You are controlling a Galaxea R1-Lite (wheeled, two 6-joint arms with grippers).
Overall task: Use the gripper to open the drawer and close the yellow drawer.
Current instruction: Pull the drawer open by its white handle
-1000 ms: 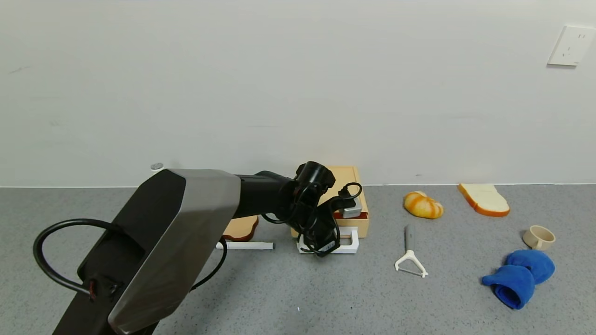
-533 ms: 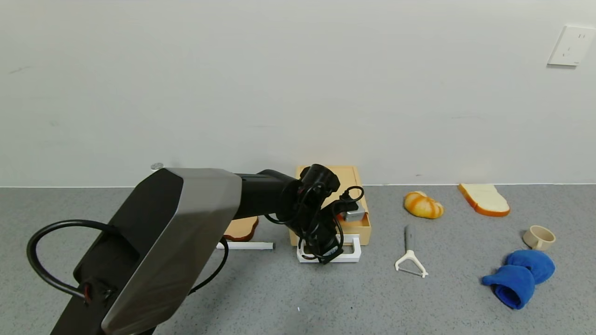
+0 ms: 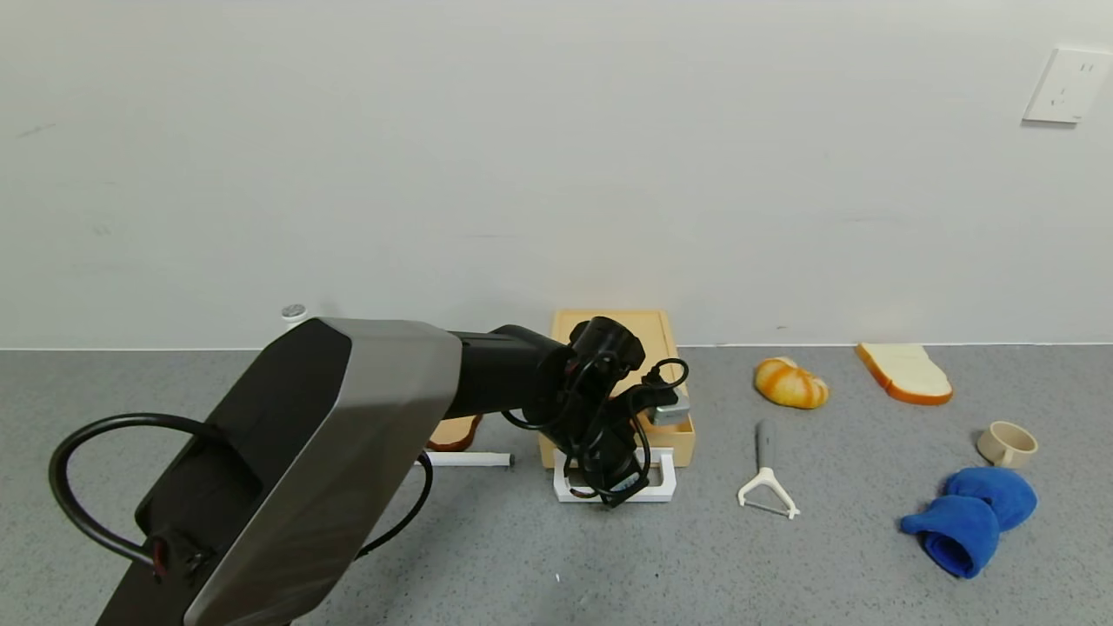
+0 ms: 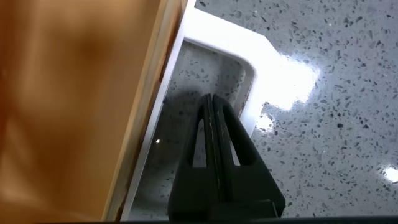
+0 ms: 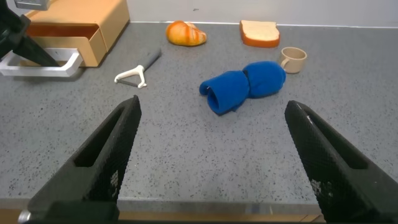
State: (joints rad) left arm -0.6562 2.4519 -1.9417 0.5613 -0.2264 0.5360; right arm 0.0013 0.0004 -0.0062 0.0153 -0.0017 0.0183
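Observation:
The pale yellow-tan drawer point(image 3: 619, 335) stands against the back wall, its tray point(image 3: 674, 439) slid part way out. Its white loop handle point(image 3: 663, 476) lies on the table in front. My left gripper point(image 3: 622, 494) is shut, and its tips sit inside the handle loop. In the left wrist view the closed fingers point(image 4: 214, 134) stand between the drawer front point(image 4: 149, 118) and the handle bar point(image 4: 249, 56), gripping nothing. My right gripper point(image 5: 213, 124) is open and empty, low over the front right of the table. From there I see the drawer point(image 5: 87, 28) far off.
A white peeler point(image 3: 765, 487) lies right of the handle. A bread roll point(image 3: 789, 382), toast slice point(image 3: 904, 372), beige cup point(image 3: 1006, 443) and blue cloth point(image 3: 969, 513) lie to the right. A white marker point(image 3: 469, 458) and another toast slice point(image 3: 452, 432) lie left of the drawer.
My left gripper has moved toward the table's front with its tips in the handle loop. The tray and handle have slid out with it.

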